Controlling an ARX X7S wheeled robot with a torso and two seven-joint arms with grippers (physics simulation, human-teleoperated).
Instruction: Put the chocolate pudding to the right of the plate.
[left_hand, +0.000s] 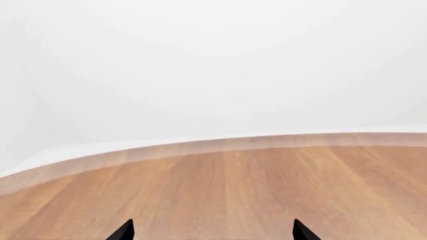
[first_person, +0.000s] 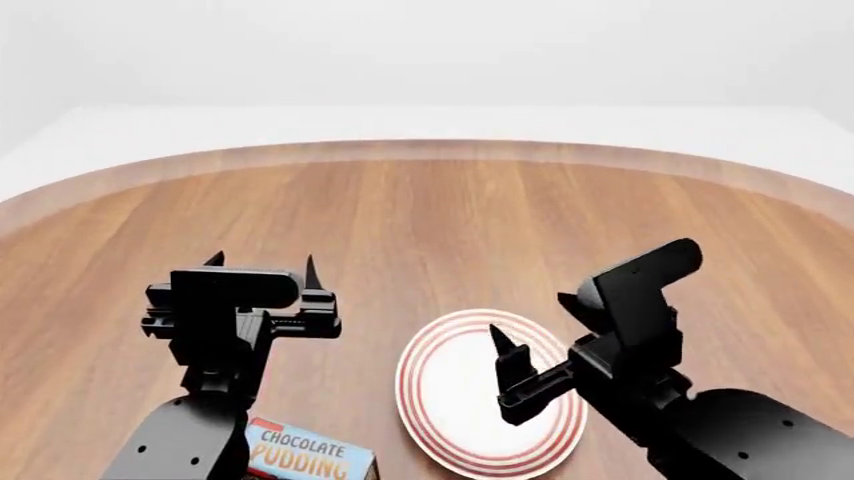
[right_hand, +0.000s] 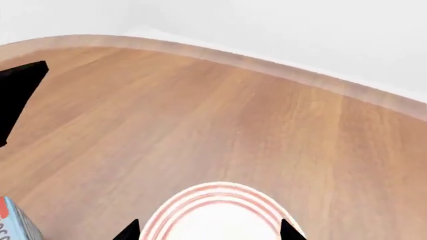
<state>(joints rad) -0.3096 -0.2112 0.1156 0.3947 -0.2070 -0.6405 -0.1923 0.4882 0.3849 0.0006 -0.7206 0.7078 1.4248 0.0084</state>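
Chocolate pudding, a small cardboard box (first_person: 310, 457) with a light blue top and red lettering, sits at the near edge of the head view at about 8 o'clock from the round white plate with red rings (first_person: 461, 400), apart from it. The box is cut off by the frame and partly hidden by the left arm; in the right wrist view only its corner shows.

The round wooden table (first_person: 441, 220) is bare and open from 9 through 12 to 3 o'clock of the plate, its curved pale rim well apart from both things.

The left gripper (first_person: 262, 266) hangs above bare wood at about 10 o'clock from the plate, fingers spread wide with nothing between them. The right gripper (first_person: 513, 355) hovers over the plate; the head view shows its fingers only in part, but the right wrist view shows both tips set wide apart, holding nothing. The plate's 2 to 3 o'clock side is hidden behind the right arm.
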